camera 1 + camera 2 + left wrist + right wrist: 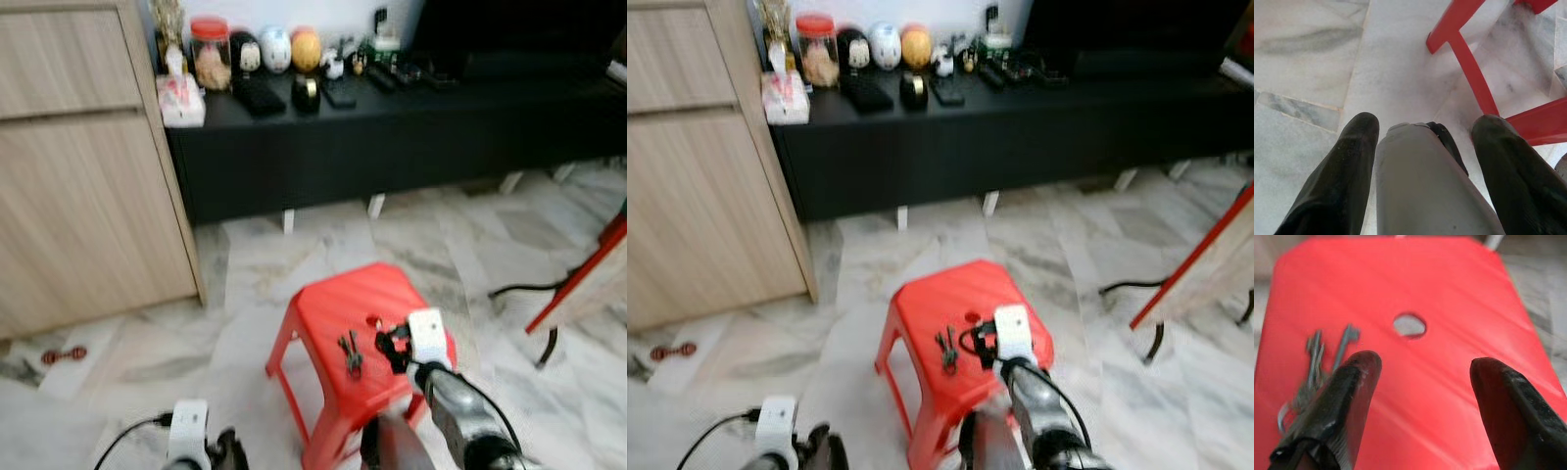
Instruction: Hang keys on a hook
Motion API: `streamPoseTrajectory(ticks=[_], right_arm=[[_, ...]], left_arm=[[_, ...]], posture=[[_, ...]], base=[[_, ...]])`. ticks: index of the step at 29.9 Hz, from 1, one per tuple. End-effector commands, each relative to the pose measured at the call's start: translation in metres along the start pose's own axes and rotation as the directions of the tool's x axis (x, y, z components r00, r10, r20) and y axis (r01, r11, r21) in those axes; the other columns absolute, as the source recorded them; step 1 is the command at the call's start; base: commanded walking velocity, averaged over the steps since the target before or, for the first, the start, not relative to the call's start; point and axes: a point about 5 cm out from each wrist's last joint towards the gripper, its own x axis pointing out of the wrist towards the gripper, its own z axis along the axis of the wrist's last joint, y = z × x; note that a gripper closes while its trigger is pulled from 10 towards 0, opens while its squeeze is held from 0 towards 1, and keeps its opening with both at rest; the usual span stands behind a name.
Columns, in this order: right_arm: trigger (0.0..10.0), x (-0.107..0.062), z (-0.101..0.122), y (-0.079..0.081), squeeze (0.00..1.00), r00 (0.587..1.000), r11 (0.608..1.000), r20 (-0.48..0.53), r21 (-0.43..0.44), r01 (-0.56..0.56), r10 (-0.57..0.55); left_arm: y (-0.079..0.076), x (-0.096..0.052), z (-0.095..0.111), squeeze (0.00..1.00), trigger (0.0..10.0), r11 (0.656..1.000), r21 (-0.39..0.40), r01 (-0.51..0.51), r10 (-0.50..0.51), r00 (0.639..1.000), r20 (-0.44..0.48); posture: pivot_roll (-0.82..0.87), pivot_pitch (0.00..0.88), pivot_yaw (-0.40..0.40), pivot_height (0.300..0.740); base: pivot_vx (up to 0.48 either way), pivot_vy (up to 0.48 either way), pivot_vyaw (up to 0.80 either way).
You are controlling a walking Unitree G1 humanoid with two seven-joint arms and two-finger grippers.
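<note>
Down near the camera stands a red stool [338, 323] on a pale marble floor [245, 284]. On its seat lie the keys [351, 353], a small dark bunch, left of the small round hole [1409, 326] in the middle of the seat. The right end effector [1422, 374] hovers just above the seat, its two black fingers [1354, 382] spread apart and holding nothing; the keys sit just beside its left finger, not between the two. In the head views the right arm reaches in from the near right, with its white wrist block over the right part of the seat. The left end effector [1422, 147] hangs low at the near left, fingers apart and empty, pointing at the floor beside the stool's red legs. On the far side runs a long black worktop [392, 117] carrying jars, round ornaments and small dark items. To the left stands a light wooden cabinet [88, 166]. A small red object [64, 355] lies on the floor near the cabinet.
</note>
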Motion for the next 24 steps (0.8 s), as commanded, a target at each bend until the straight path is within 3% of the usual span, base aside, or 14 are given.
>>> streamPoseTrajectory(ticks=[1,4,6,7,10,15,20,24], right_arm=[[10.0,0.002,0.005,0.000,0.00,1.000,0.999,-0.012,-0.029,-0.021,0.021],[10.0,0.004,0.010,-0.003,0.00,0.999,0.999,-0.034,-0.024,-0.043,0.042],[10.0,0.007,0.019,-0.001,0.00,0.997,0.997,-0.009,0.037,-0.074,0.075],[10.0,0.009,0.028,0.003,0.00,0.994,0.986,0.029,0.128,-0.109,0.106],[10.0,0.013,0.040,0.009,0.00,0.983,0.959,0.071,0.219,-0.178,0.166],[10.0,0.017,0.050,0.022,0.00,0.974,0.948,0.066,0.223,-0.227,0.217],[10.0,0.021,0.055,0.041,0.00,0.953,0.906,0.061,0.298,-0.303,0.298],[10.0,0.023,0.060,0.037,0.00,0.967,0.932,0.032,0.263,-0.251,0.251]], left_arm=[[-0.010,-0.010,-0.034,0.00,10.0,0.999,-0.001,0.036,-0.035,0.991,-0.129],[-0.011,-0.012,-0.038,0.00,10.0,0.999,-0.001,0.037,-0.037,0.990,-0.134],[-0.012,-0.014,-0.042,0.00,10.0,0.999,-0.002,0.036,-0.036,0.990,-0.137],[-0.012,-0.015,-0.043,0.00,10.0,0.999,-0.004,0.033,-0.033,0.990,-0.140],[-0.011,-0.016,-0.047,0.00,10.0,1.000,-0.004,0.030,-0.030,0.989,-0.144],[-0.010,-0.021,-0.054,0.00,10.0,1.000,-0.007,0.024,-0.024,0.989,-0.148],[-0.007,-0.025,-0.060,0.00,10.0,1.000,-0.009,0.017,-0.019,0.989,-0.147],[-0.006,-0.027,-0.062,0.00,10.0,1.000,-0.004,0.014,-0.015,0.988,-0.151]], posture=[[0.07,0.062,-0.119,0.597],[0.09,0.074,-0.126,0.597],[0.09,0.091,-0.128,0.597],[0.09,0.094,-0.129,0.597],[0.10,0.112,-0.132,0.597],[0.11,0.139,-0.139,0.597],[0.13,0.178,-0.139,0.597],[0.13,0.194,-0.141,0.597]], base=[[0.000,0.000,0.00],[0.000,0.000,0.00],[0.000,0.000,0.00],[0.000,0.000,0.00],[0.000,0.000,0.00],[0.000,0.000,0.00],[0.000,0.000,0.00],[0.000,0.000,0.00]])
